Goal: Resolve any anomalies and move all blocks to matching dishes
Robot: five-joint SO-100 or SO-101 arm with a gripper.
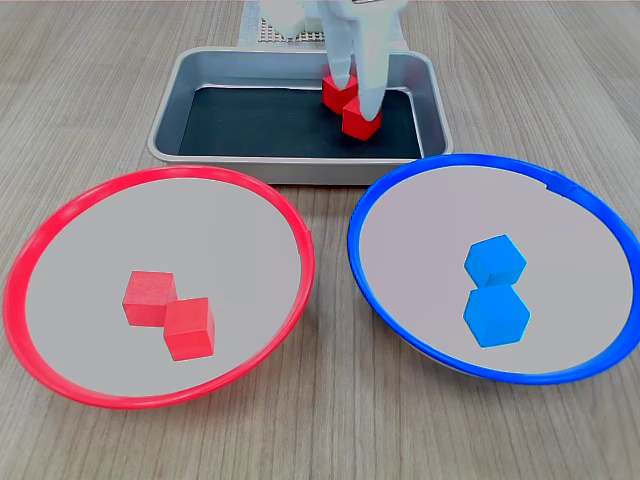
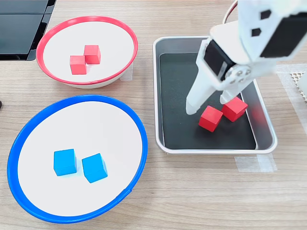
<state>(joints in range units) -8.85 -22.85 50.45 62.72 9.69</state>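
Two red blocks (image 1: 361, 118) (image 1: 337, 92) lie close together on the black floor of the silver tray (image 1: 300, 170). My white gripper (image 1: 355, 92) reaches down into the tray, open, its fingertips standing on either side of the nearer one. In the second exterior view the gripper (image 2: 208, 104) has one tip left of the nearer red block (image 2: 210, 118) and the other by the farther one (image 2: 234, 109). The red-rimmed dish (image 1: 180, 173) (image 2: 86, 19) holds two red blocks (image 1: 149, 298) (image 1: 189, 328). The blue-rimmed dish (image 1: 480, 160) (image 2: 76, 98) holds two blue blocks (image 1: 495, 260) (image 1: 497, 315).
Everything sits on a wooden table. The tray's raised walls (image 2: 216, 149) surround the gripper. A white mesh base (image 1: 270, 35) lies behind the tray. A black device (image 2: 19, 28) is at the second exterior view's top left. Tape (image 2: 254, 163) is stuck beside the tray.
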